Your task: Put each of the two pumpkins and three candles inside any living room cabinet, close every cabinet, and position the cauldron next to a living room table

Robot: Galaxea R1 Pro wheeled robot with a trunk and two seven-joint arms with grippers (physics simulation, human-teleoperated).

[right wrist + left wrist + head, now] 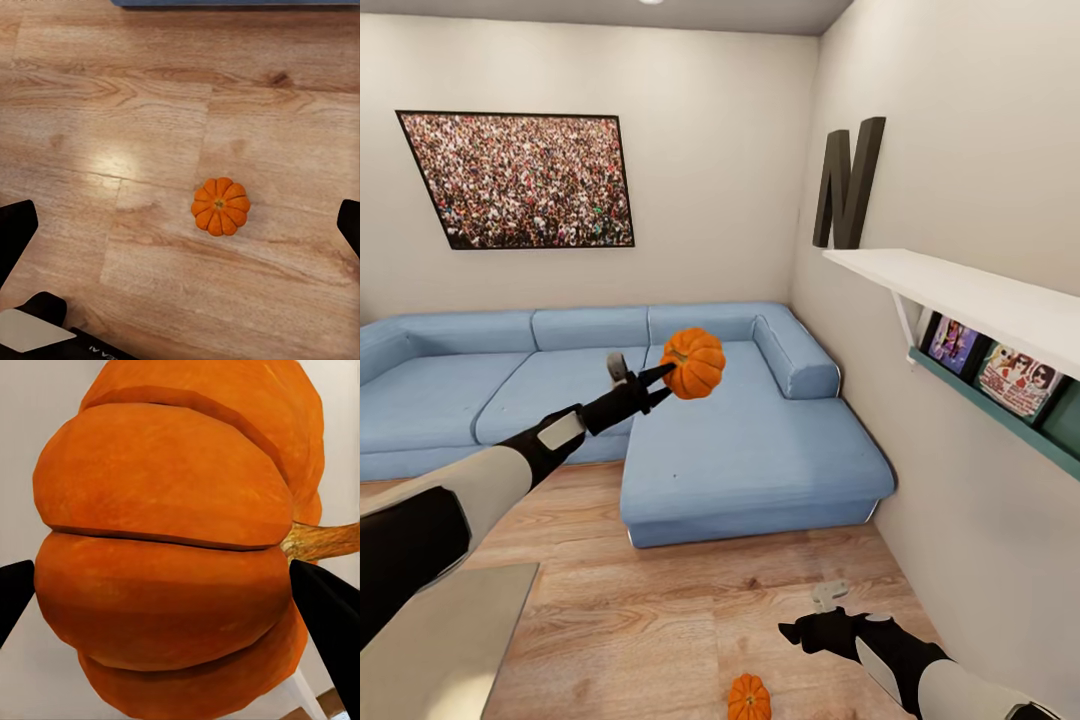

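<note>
Pumpkin one (693, 362), orange and bumpy, lies sideways, squeezed in the left gripper (666, 379) above the sofa (760, 440). Pumpkin two (220, 206) sits stem-up on the floor (150, 112) under the wide-open right gripper (792, 632).

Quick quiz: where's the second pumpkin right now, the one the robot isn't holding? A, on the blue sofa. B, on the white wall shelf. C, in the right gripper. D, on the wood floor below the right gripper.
D: the loose pumpkin sits upright on the wood floor, below the open, empty right gripper, while the left gripper holds the other pumpkin up in front of the sofa.
</note>
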